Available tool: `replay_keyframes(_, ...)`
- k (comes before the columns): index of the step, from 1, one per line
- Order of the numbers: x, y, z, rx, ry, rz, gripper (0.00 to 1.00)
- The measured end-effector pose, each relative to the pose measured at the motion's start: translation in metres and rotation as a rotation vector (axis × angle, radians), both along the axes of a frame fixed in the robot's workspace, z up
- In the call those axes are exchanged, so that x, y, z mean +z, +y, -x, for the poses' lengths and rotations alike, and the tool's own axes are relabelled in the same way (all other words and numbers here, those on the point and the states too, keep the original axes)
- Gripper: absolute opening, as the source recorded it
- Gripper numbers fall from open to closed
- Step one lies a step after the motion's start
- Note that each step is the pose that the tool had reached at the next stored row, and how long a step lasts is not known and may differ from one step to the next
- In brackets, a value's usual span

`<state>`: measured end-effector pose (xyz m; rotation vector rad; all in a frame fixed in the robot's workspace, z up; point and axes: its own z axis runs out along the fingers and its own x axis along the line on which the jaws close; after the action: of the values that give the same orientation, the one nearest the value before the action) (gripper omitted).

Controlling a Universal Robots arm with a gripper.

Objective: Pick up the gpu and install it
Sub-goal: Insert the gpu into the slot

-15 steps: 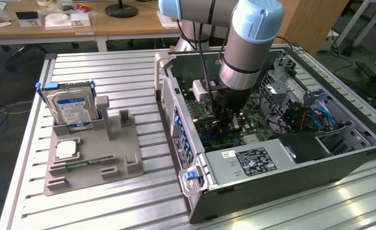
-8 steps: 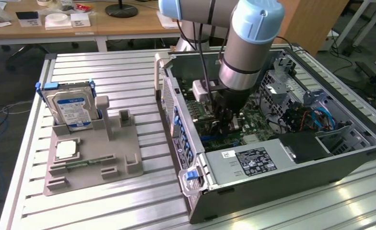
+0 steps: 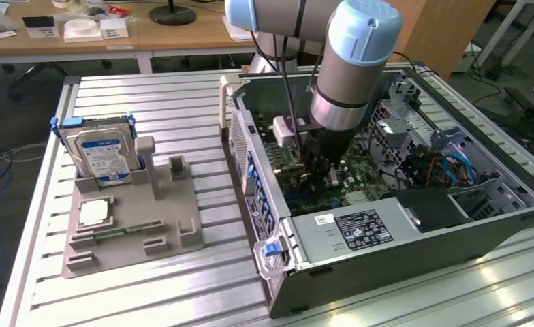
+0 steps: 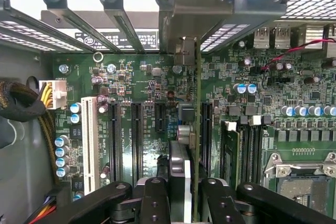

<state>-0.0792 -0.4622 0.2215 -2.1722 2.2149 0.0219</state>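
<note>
The black two-fingered gripper (image 4: 185, 199) is narrowed right down, a finger pressed on each face of the gpu (image 4: 184, 129), a thin flat circuit card. The gpu stands on its edge, straight up from the green motherboard (image 4: 142, 77) under the gripper. Its long axis runs out from the fingers to the silver metal bracket (image 4: 194, 14) at the case's rear wall. That's parallel to the long black expansion slots (image 4: 136, 140) on either side of it. Whether its lower edge touches a slot, I can't tell.

The grey arm with pale blue joint caps (image 3: 344, 75) comes steeply down, wrist aimed at the board, inside the open dark grey computer case (image 3: 413, 238). Just beside the gripper sits the silver power supply box with a black label (image 3: 358, 231).

Well apart, outside the case, a grey plastic parts tray (image 3: 131, 225) rests on the slatted aluminium table (image 3: 158, 102). A silver hard drive with a blue label (image 3: 103, 153) stands upright in the tray.
</note>
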Motion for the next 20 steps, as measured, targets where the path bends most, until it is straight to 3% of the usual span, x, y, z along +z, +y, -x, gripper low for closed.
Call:
replay_keyframes(12,-0.0022,0.0001,0.0001,0.000,-0.0002,-0.0006,0.28)
replay_keyframes(20,0.0008,0.0001,0.0001,0.000,-0.0065,-0.0009,0.28)
